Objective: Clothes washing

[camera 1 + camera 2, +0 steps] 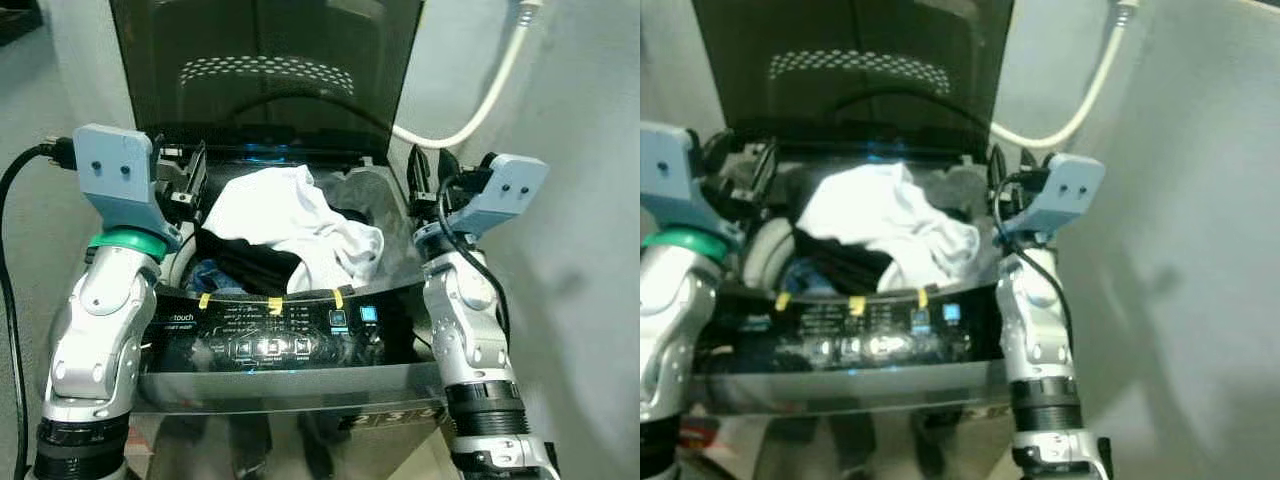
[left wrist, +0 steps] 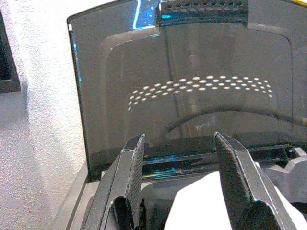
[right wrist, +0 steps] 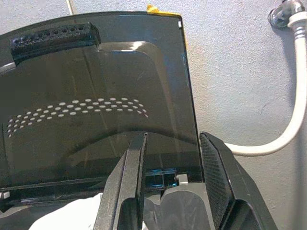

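A top-loading washing machine stands in front of me with its dark tinted lid raised. A crumpled white garment lies heaped in the tub opening over dark clothes. My left gripper hovers at the tub's left rim, open, with nothing between its fingers. My right gripper hovers at the right rim, also open and holding nothing. In the left wrist view the fingers point at the lid, with the white garment just below them. The right wrist view shows that gripper aimed at the lid's right edge.
A white hose curves down the wall behind the machine on the right. A grey wall stands close on the right side. The lit control panel with yellow tape strips runs along the machine's front edge.
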You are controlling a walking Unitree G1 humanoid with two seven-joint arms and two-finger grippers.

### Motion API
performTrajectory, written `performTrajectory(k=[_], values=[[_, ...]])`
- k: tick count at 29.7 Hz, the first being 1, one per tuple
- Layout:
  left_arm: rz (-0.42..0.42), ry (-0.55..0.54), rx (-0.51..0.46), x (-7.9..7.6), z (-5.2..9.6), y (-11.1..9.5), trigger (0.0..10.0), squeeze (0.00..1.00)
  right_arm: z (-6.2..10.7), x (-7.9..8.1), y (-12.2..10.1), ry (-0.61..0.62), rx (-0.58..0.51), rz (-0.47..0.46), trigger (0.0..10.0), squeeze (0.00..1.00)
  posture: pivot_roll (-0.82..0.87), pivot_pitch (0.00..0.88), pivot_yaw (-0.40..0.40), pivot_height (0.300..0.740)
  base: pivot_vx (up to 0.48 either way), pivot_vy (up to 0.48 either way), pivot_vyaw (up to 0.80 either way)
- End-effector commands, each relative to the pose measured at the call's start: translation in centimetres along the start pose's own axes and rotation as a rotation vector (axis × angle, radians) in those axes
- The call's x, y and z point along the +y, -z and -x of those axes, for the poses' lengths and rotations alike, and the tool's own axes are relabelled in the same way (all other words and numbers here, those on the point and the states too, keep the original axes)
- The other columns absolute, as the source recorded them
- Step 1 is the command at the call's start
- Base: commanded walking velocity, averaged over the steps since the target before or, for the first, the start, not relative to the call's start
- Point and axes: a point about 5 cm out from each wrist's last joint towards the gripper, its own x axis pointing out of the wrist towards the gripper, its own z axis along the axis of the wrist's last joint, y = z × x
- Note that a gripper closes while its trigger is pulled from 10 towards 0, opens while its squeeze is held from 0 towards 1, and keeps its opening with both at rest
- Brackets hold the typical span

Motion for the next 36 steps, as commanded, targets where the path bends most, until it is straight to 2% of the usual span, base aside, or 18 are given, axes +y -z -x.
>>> performTrajectory(k=[1,6,7,9,24,29,36], values=[[0.005,0.008,0.010,-0.23,-0.05,0.29,10.0,0.00,0.00,-0.14,0.24,0.012,0.012,-0.006,10.0,0.00,0.13,0.000,-0.017,0.740,0.000,0.000,0.77],[0.000,0.010,0.010,-0.21,-0.15,0.35,10.0,0.00,-0.06,-0.26,0.17,0.025,0.006,-0.005,10.0,0.00,0.13,0.000,-0.012,0.740,0.000,0.000,0.31],[-0.001,0.010,0.010,-0.23,-0.18,0.34,10.0,0.00,-0.11,-0.34,0.18,0.020,0.015,0.042,10.0,0.00,0.13,0.000,-0.012,0.740,0.000,0.000,0.76],[-0.001,0.011,0.010,-0.26,-0.20,0.33,10.0,0.00,-0.15,-0.36,0.21,0.020,0.017,0.051,10.0,0.00,0.13,0.000,-0.011,0.740,0.000,0.000,0.78],[0.001,0.019,0.006,-0.47,-0.37,0.29,10.0,0.00,-0.12,-0.41,0.04,0.029,0.001,0.034,10.0,0.00,0.12,0.000,-0.007,0.740,0.000,0.000,0.76],[0.012,0.022,0.014,-0.54,-0.45,0.55,10.0,0.00,-0.13,-0.36,-0.12,0.026,-0.013,0.022,10.0,0.00,0.11,0.000,-0.003,0.740,0.000,0.000,0.00],[0.021,0.023,0.017,-0.62,-0.41,0.66,10.0,0.00,-0.05,-0.16,-0.04,0.006,-0.007,0.039,10.0,0.00,0.11,0.000,-0.005,0.740,-0.321,0.000,0.00]])
